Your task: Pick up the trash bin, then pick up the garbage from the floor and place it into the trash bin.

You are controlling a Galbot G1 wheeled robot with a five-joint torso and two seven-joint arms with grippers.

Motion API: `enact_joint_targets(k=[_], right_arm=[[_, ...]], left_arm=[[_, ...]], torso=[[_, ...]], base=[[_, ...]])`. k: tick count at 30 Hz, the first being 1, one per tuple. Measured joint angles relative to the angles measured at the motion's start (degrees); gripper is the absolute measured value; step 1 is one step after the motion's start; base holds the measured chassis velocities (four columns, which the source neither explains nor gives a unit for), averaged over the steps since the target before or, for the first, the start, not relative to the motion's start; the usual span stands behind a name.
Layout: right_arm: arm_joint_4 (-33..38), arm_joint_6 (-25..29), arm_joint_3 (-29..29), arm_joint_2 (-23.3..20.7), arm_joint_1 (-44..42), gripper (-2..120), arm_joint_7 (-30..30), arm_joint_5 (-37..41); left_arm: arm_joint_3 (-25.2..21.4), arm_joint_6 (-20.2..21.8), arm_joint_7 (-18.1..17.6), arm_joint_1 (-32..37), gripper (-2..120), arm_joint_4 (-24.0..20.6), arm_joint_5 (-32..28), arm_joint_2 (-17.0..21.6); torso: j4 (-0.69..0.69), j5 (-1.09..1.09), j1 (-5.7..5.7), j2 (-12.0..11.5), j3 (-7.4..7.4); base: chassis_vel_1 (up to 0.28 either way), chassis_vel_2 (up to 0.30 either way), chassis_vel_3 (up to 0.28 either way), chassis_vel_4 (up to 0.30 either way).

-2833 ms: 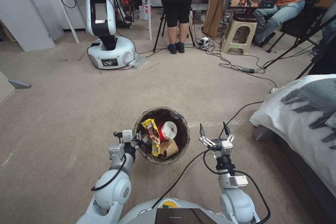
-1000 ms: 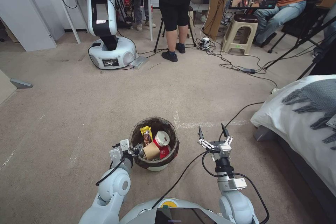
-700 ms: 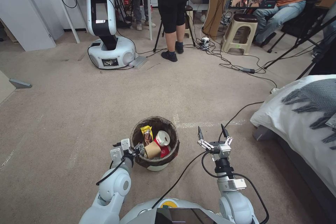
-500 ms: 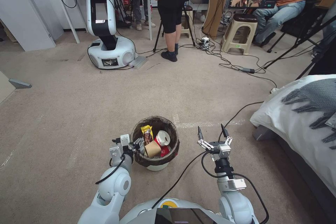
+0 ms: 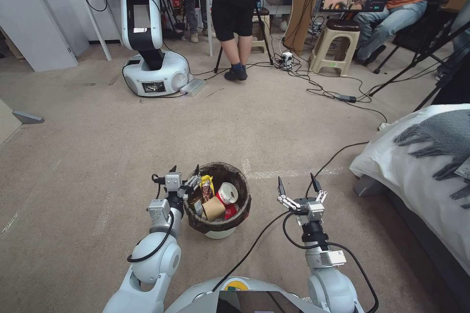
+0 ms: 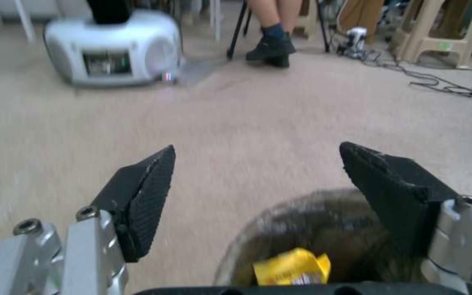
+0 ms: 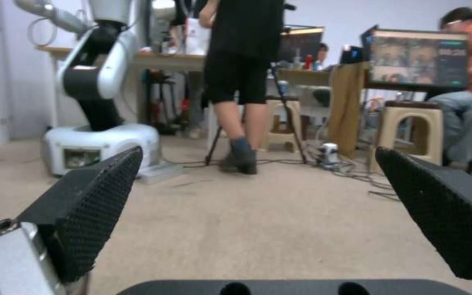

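Note:
The trash bin (image 5: 211,227), a small white pail with a dark liner, stands on the carpet just ahead of me. Garbage lies inside it: a yellow wrapper (image 5: 206,187), a red-and-white cup (image 5: 227,193) and a brown paper cup (image 5: 213,209). My left gripper (image 5: 184,172) hovers open over the bin's left rim, holding nothing. The left wrist view shows its fingers (image 6: 143,196) spread wide, with the bin (image 6: 323,221) and the yellow wrapper (image 6: 293,268) below them. To the bin's right, my right gripper (image 5: 296,186) stands open and empty, its fingers (image 7: 88,209) wide apart.
A bed (image 5: 431,166) with white and grey covers fills the right side. Cables (image 5: 333,93) run across the carpet ahead. Another white robot (image 5: 152,58), a standing person (image 5: 235,19), a stool (image 5: 338,44) and desks lie farther back.
The bin went from raised to standing on the floor. My left gripper has let go of its rim, opened and sunk a little. The right arm stayed put.

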Motion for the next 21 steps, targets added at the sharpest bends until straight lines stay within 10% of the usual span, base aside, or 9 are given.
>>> enact_joint_targets(k=[12, 21], right_arm=[[0.23, 0.15, 0.31, 0.55, 0.15, 100, 2.88, -1.38], [1.75, -2.91, 1.01, 0.31, 3.16, 100, 3.89, -2.03]], left_arm=[[-1.33, -15.41, 10.03, 2.34, 90, -2.51, 20.59, -0.26], [-2.40, -24.89, 4.96, 7.80, 100, -0.31, 26.20, -0.32]], torso=[[-0.01, 0.01, 0.00, 0.00, -0.01], [0.00, 0.00, 0.00, 0.01, -0.01]], base=[[0.000, 0.000, 0.000, 0.000], [0.000, 0.000, 0.000, 0.000]])
